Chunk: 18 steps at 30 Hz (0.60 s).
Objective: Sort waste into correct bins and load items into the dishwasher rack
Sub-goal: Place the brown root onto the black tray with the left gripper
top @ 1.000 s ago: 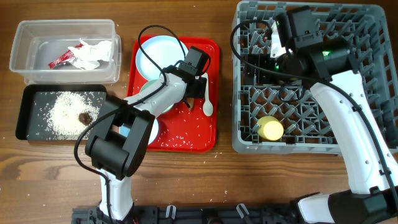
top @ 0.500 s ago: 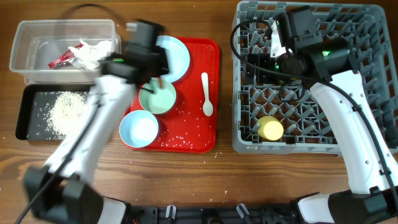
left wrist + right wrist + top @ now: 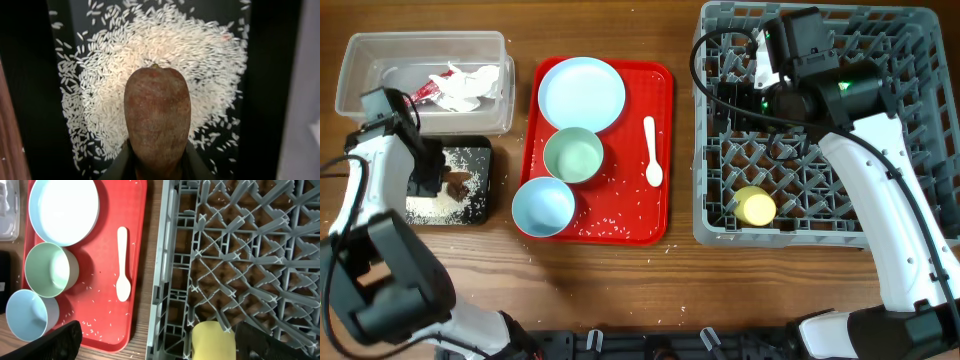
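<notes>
The grey dishwasher rack (image 3: pixel 920 40) is the biggest thing and stands on the right of the worktop (image 3: pixel 620 290). Its only item is the yellow cup (image 3: pixel 755 206), in the left part on the robot's side. The right hand (image 3: pixel 157 331) hangs over the rack, and only the right wrist view shows its fingers spread wide with nothing between them.

The red tray (image 3: pixel 625 200) lies in the middle. It carries the pale blue plate (image 3: pixel 582 92), a green bowl (image 3: pixel 573 156), a blue bowl (image 3: pixel 543 207), the white spoon (image 3: pixel 651 150) and some scattered grains.

The clear tub (image 3: pixel 380 60) at the far left holds the sachet wrapper (image 3: pixel 420 95) and the crumpled napkin (image 3: pixel 470 85). Just before it lies the black tray (image 3: pixel 265 100), partly covered by the left arm in the overhead view. The left wrist view shows its floor, with a heap of rice (image 3: pixel 200 55).

There the left hand (image 3: pixel 155 167) pinches the lower end of the brown carrot-like stick (image 3: pixel 156 115) above the rice. From overhead this stick is only a small brown spot.
</notes>
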Each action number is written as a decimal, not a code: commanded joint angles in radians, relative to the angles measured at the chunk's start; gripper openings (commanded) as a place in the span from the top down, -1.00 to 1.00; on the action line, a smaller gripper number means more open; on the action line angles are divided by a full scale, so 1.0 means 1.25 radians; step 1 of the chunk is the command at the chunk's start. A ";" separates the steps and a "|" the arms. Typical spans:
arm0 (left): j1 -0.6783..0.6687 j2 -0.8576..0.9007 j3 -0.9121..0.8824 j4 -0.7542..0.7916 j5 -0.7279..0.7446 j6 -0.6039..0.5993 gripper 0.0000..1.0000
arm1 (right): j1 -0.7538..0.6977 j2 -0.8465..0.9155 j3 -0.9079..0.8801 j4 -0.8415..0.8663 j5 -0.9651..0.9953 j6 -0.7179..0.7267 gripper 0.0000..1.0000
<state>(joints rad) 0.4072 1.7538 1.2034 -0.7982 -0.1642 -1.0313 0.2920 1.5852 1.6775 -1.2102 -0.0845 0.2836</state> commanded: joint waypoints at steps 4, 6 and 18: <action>0.007 0.065 -0.007 0.050 -0.014 -0.049 0.22 | 0.002 0.010 -0.002 -0.001 0.005 0.007 -0.99; 0.007 0.065 -0.007 0.060 -0.013 -0.031 0.07 | 0.002 0.010 -0.002 0.000 0.005 0.006 -1.00; -0.042 -0.124 0.070 0.027 0.333 0.446 -0.43 | 0.122 0.020 -0.002 0.191 -0.167 0.070 -0.96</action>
<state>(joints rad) 0.4053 1.6661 1.2755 -0.7429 0.1097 -0.6228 0.3721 1.5871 1.6760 -1.0233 -0.2508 0.3096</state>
